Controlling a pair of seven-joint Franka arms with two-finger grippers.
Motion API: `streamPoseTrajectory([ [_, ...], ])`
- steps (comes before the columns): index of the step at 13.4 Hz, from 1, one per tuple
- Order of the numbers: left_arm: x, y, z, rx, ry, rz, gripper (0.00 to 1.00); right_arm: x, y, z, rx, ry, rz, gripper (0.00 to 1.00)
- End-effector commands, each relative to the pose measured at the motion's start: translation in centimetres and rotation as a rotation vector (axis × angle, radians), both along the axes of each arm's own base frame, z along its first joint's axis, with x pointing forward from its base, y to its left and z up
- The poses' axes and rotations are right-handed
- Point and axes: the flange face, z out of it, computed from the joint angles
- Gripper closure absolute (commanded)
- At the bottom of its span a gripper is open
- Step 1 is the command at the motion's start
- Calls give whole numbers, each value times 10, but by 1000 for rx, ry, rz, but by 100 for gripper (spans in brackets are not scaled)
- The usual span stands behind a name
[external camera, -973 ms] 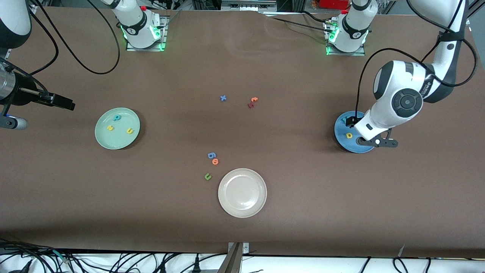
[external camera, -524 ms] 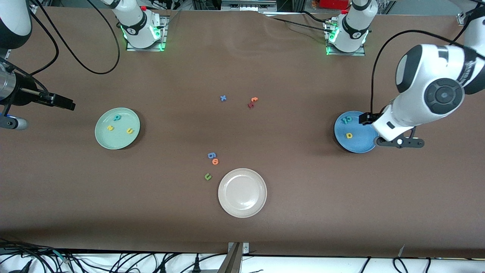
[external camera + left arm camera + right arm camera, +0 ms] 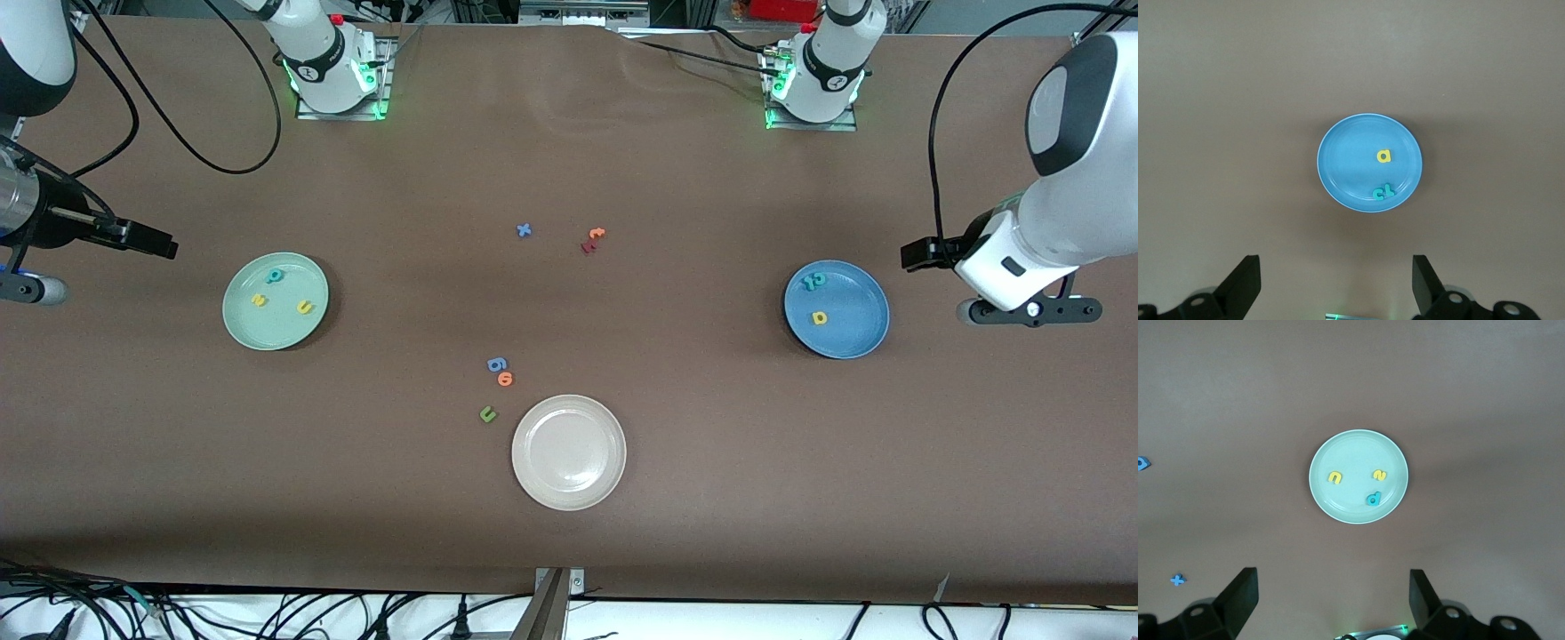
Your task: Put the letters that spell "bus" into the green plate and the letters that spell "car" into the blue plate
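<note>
The front view looks down from a high camera across the table (image 3: 676,178) and faces the two arm bases, taking in the whole tabletop from a distance.

The left wrist view looks straight down from well above the table, with the left gripper (image 3: 1336,283) fingers framing one edge of the picture; the blue plate (image 3: 1338,167) lies ahead of the fingertips, small in frame. This plate is shared with the front view (image 3: 867,307).

The right wrist view likewise looks straight down from height past the right gripper (image 3: 1331,600) fingers; the green plate (image 3: 1328,500) lies ahead of them, shared with the front view (image 3: 276,333).
</note>
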Motion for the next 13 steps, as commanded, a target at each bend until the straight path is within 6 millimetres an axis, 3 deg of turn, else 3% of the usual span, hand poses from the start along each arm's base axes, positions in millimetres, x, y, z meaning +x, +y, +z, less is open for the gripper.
streamPoseTrajectory([
  [1,-9,9,26,-65,-23,11,0,-4,-2,2,0,-6,12,0],
  [2,-15,28,36,-113,-48,30,0,-4,-2,2,0,-6,12,0],
  [5,-21,56,48,-162,-58,-98,0,-4,-2,2,0,-6,12,0],
  [10,-30,62,71,-151,-107,-92,0,-4,-2,2,0,-6,12,0],
  [13,-38,62,73,-155,-142,-96,0,-4,-2,2,0,-6,12,0],
])
